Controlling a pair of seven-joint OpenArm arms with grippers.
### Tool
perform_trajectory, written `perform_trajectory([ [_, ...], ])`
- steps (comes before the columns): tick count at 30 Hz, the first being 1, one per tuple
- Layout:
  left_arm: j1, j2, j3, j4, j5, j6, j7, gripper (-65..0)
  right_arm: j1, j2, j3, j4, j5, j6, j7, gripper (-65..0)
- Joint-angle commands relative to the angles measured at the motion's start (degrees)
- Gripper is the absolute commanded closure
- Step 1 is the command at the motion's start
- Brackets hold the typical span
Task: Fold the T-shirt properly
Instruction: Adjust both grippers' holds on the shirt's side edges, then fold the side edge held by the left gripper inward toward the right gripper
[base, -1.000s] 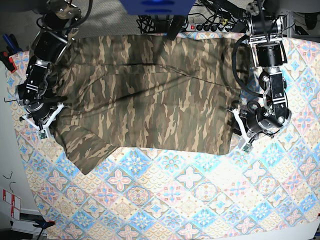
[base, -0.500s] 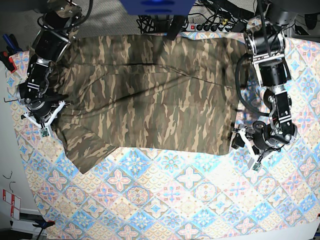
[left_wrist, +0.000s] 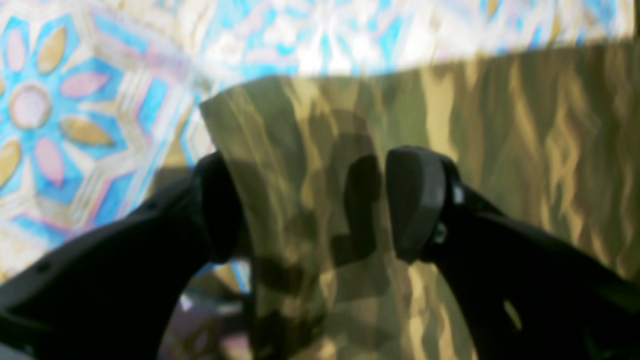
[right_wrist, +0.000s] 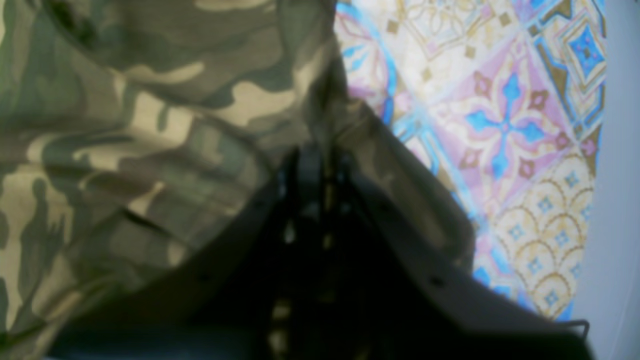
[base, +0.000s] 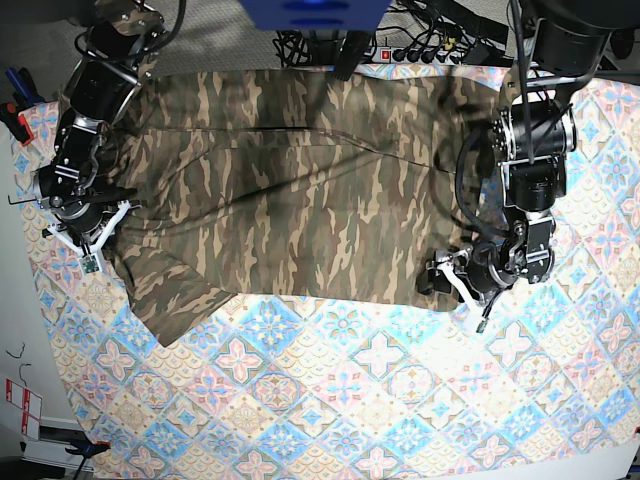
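Base overhead; wrists close; all share T-shirt (base: 300, 190).

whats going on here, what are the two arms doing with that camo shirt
A two-armed robot is folding a camouflage T-shirt spread on a patterned tablecloth. The right hand is shut on the shirt's edge by a sleeve. The left hand is open, its fingers straddling the shirt's bottom corner, not yet pinched. The shirt lies mostly flat, one sleeve sticking out at the lower left of the base view.
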Motion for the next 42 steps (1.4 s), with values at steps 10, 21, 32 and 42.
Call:
perform_trajectory([
  [10,-3.7,2.0,0.1,-4.0,-0.4,-0.2,-3.5,-27.7,1.0,1.0,0.0,1.2,0.5,-0.3,1.0,-1.1],
  [21,-2.3,0.3,0.0,-3.9,-0.6,-0.2,-3.4,-5.3,1.0,1.0,0.3,1.3,0.5,-0.3,1.0,-1.1],
  [32,1.2,-2.5,-7.2,5.5,-0.7,-0.2,6.1,-5.0,0.9,-1.4,2.0,8.0,0.8,-0.3,1.3,-1.1],
  [42,19.8,-0.1,-7.2,49.7,-0.7,-0.2,21.5,-5.1,-2.9,-3.2,3.3,12.0,0.8,-0.3,1.3,-1.1],
])
